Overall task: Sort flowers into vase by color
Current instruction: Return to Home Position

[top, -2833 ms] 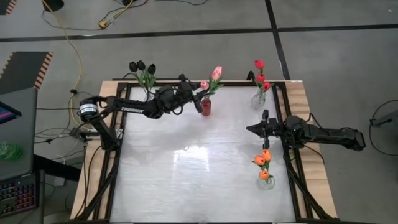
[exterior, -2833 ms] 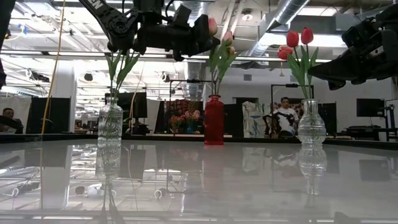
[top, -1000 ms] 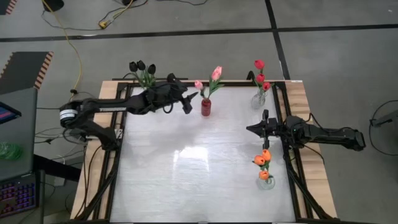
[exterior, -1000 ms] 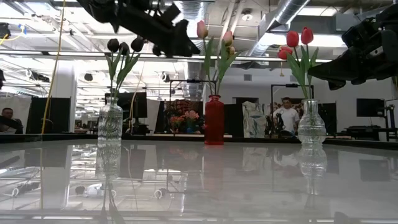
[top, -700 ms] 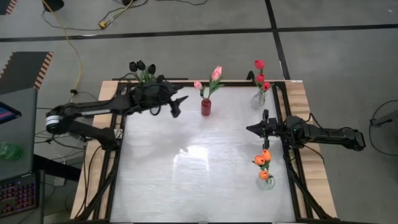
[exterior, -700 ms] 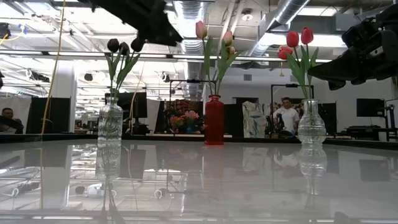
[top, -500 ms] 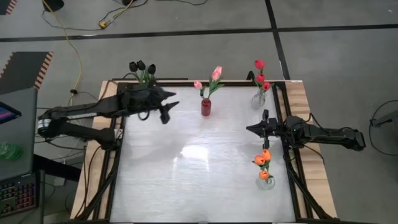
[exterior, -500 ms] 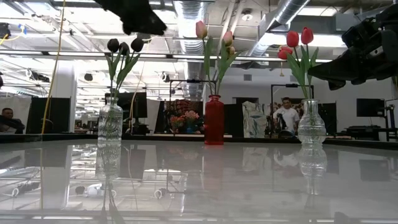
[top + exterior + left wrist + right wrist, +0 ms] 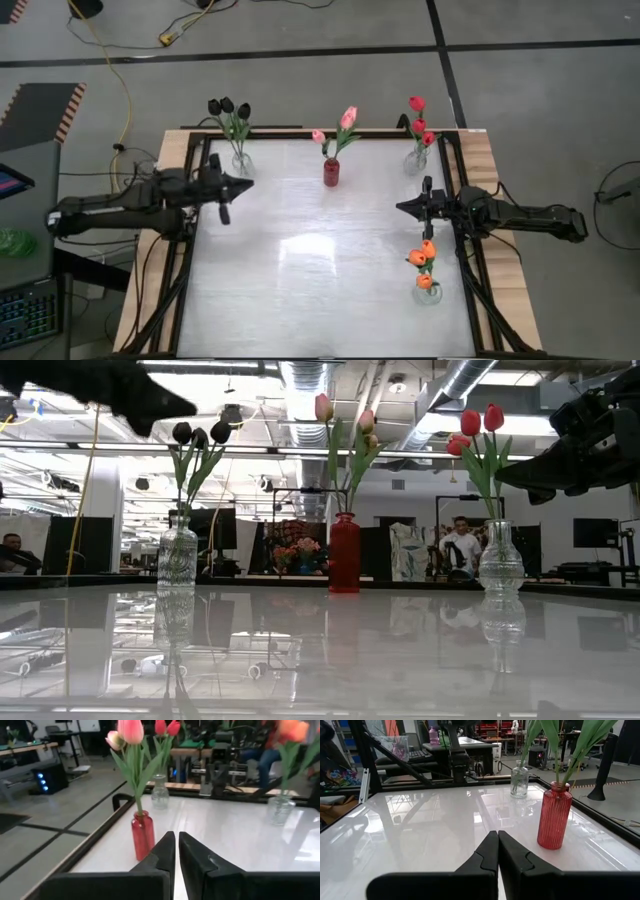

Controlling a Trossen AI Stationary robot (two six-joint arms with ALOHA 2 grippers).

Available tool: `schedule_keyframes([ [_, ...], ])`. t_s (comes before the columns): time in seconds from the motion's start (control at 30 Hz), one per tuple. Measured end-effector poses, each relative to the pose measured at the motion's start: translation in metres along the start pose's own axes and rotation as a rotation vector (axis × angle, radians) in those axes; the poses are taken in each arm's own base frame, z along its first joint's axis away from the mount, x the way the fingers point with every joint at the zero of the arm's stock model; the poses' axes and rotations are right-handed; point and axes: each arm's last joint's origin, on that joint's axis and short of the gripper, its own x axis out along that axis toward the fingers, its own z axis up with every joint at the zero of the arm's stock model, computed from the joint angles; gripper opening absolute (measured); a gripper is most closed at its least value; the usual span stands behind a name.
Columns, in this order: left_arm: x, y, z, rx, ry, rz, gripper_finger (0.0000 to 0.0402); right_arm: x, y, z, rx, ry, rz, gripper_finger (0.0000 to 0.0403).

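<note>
- Flowers all stood in vases. The black tulips (image 9: 228,105) were in the first clear vase (image 9: 241,163) at the far-left corner of the table (image 9: 310,270). The pink tulips (image 9: 340,125) were in the red vase (image 9: 331,172), midway along the far edge. The red tulips (image 9: 418,118) were in the second clear vase (image 9: 416,158) at the far-right corner. The orange tulips (image 9: 424,255) were in the third clear vase (image 9: 426,291) by the right edge.
- The left gripper (image 9: 243,182) hung over the table's left edge, near the first clear vase but apart from it. Its fingers (image 9: 165,851) were pressed together with only a slit between them, holding nothing.
- The right gripper (image 9: 403,207) hung at the right side, between the second and third clear vases, pointing inward. Its fingers (image 9: 489,851) were pressed together and empty, and the orange heads sat just beside that arm.
- From the left wrist, the red vase stood straight ahead of the fingers, with the second clear vase beyond it.
- A yellow cable (image 9: 112,70) trailed over the floor, and a person (image 9: 462,545) showed in the room behind.
</note>
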Motion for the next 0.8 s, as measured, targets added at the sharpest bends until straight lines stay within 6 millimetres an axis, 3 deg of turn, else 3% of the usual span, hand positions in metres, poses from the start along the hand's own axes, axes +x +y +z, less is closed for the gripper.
schedule_keyframes([
  [0.17, -0.016, 0.001, -0.032, -0.04, -0.069, -0.023, 0.0011, 0.0, 0.0, 0.0, 0.0, 0.0, 0.0, 0.0033],
  [0.33, -0.027, 0.003, -0.051, -0.07, -0.135, -0.032, 0.0003, 0.0, 0.0, 0.0, 0.0, 0.0, 0.0, 0.0033],
  [0.47, -0.032, 0.003, -0.062, -0.069, -0.194, -0.034, 0.0, 0.0, 0.0, 0.0, 0.0, 0.0, 0.0, 0.0033],
  [0.8, -0.026, 0.001, -0.076, -0.04, -0.147, -0.074, 0.0, 0.0, 0.0, 0.0, 0.002, 0.0, -0.001, 0.0033],
])
